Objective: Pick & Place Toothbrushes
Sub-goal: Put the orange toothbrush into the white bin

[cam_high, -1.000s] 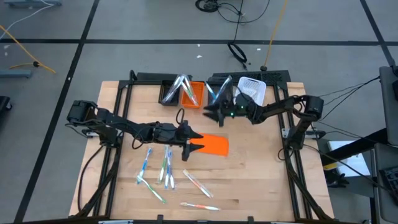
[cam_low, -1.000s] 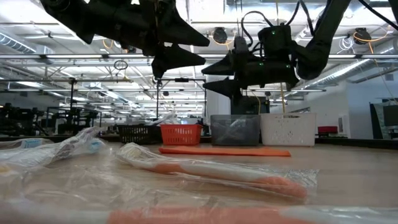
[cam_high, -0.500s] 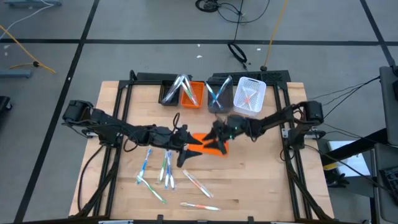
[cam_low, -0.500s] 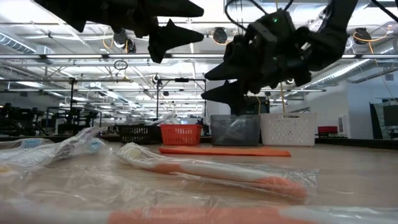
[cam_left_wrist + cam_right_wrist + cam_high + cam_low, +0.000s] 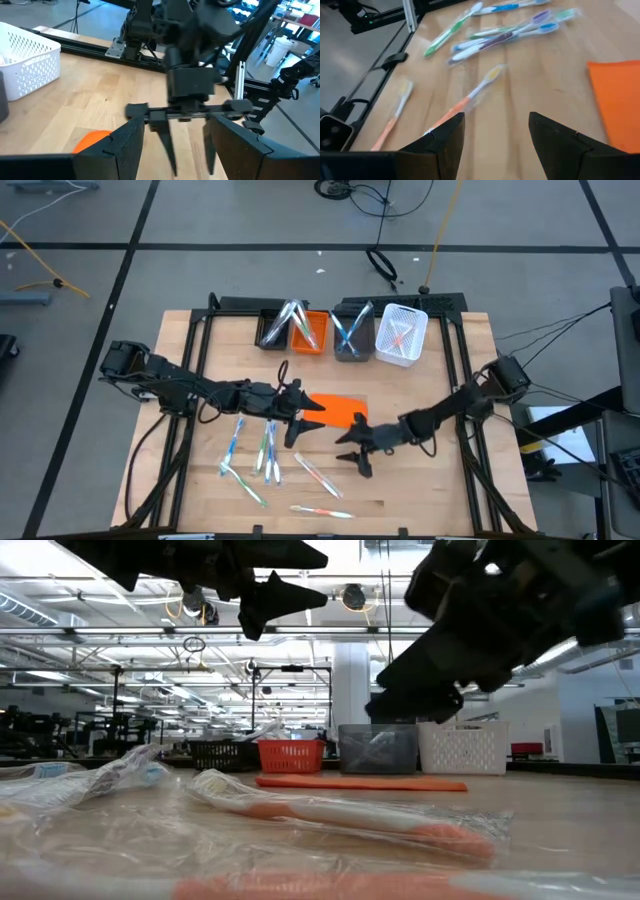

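Four small bins [image 5: 341,331] stand in a row by the table's [image 5: 420,480] far edge — one black, one orange, one grey, one white — one flat orange sheet [image 5: 340,409] lies mid-table, and roughly seven loose toothbrushes [image 5: 268,450] lie toward the near edge, more stacked inside the bins.

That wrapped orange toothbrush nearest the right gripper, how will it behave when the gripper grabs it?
The orange toothbrush looks slim and light, so it should lift easily. Its clear wrapper, crinkled in the low view, may slip or shift between the fingers. Lying flat on the table, it may skid or pivot if the open right gripper nudges one end.
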